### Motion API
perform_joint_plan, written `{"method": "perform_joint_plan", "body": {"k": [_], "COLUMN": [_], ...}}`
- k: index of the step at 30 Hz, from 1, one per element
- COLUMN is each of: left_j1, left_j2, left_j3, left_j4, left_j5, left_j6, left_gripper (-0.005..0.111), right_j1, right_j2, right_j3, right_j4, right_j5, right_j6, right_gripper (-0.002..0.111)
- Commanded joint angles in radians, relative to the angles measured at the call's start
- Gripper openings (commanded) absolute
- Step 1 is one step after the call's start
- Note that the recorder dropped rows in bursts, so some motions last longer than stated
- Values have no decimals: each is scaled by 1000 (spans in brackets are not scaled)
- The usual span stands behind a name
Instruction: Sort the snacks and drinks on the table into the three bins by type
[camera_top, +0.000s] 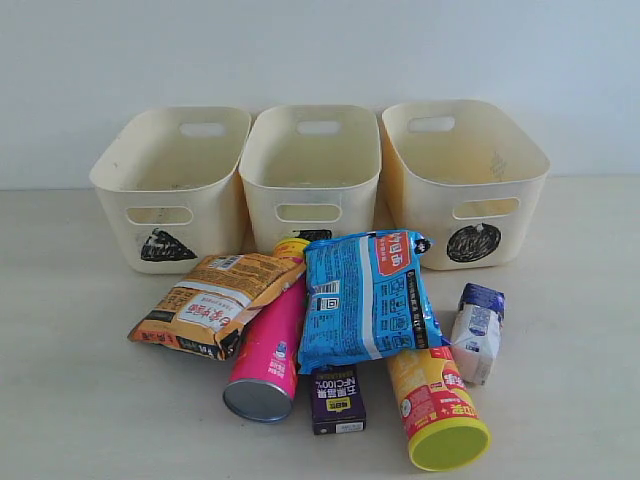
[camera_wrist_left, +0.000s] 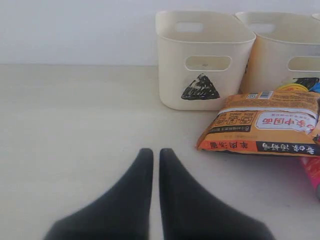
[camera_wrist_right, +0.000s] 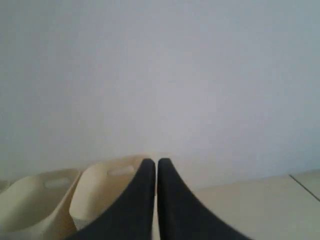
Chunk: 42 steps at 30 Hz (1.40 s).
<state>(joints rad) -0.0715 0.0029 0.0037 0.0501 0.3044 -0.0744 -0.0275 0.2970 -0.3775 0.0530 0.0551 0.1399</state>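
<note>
Three cream bins stand in a row at the back of the table (camera_top: 70, 380): the triangle bin (camera_top: 172, 185), the square bin (camera_top: 312, 175) and the circle bin (camera_top: 465, 180). In front of them lie an orange-brown bag (camera_top: 215, 300), a blue bag (camera_top: 368, 297), a pink tube (camera_top: 268, 355), a yellow-orange tube (camera_top: 438, 408), a dark purple carton (camera_top: 337, 398) and a white-and-blue carton (camera_top: 477, 332). Neither gripper shows in the exterior view. My left gripper (camera_wrist_left: 156, 152) is shut and empty, raised well back from the orange-brown bag (camera_wrist_left: 265, 123). My right gripper (camera_wrist_right: 150, 162) is shut and empty, raised off to the right of the bins.
A plain pale wall rises behind the bins. The blue bag lies across both tubes. The triangle bin (camera_wrist_left: 202, 57) and the square bin (camera_wrist_left: 287, 55) look empty in the left wrist view.
</note>
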Motion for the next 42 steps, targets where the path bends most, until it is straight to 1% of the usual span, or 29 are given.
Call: {"method": "perform_joint_plan", "body": {"k": [1, 5, 9, 18, 21, 31, 33, 35, 37, 38, 39, 40, 41, 42], "left_j1": [1, 1, 1, 1, 1, 1, 1, 1, 1, 1, 1, 1, 1, 1], "left_j2": [-3, -3, -3, -3, -3, -3, -3, -3, -3, -3, -3, -3, -3, -3], "left_j3": [-4, -4, -4, -4, -4, -4, -4, -4, -4, -4, -4, -4, -4, -4], "left_j4": [-4, -4, -4, -4, -4, -4, -4, -4, -4, -4, -4, -4, -4, -4], "left_j5": [-8, -8, -8, -8, -8, -8, -8, -8, -8, -8, -8, -8, -8, -8], "left_j6": [-7, -7, -7, -7, -7, -7, -7, -7, -7, -7, -7, -7, -7, -7], "left_gripper": [4, 4, 4, 4, 4, 4, 4, 4, 4, 4, 4, 4, 4, 4], "right_j1": [-2, 20, 59, 63, 60, 60, 60, 60, 60, 60, 62, 64, 84, 95], "right_j2": [174, 333, 513, 871, 969, 1257, 1296, 1333, 1359, 1370, 1395, 1406, 1426, 1437], "right_j3": [-154, -265, -366, -533, -578, -706, -718, -731, -733, -733, -733, -733, -733, -733], "right_j4": [-9, 60, 249, 631, 716, 817, 839, 864, 904, 922, 975, 990, 989, 989], "right_j5": [218, 357, 480, 719, 775, 891, 912, 941, 939, 941, 941, 939, 923, 905], "right_j6": [-97, -200, -422, -878, -942, -1006, -1017, -1055, -1072, -1087, -1112, -1120, -1122, -1122], "right_gripper": [0, 0, 0, 0, 0, 0, 1, 8, 23, 34, 59, 68, 83, 84]}}
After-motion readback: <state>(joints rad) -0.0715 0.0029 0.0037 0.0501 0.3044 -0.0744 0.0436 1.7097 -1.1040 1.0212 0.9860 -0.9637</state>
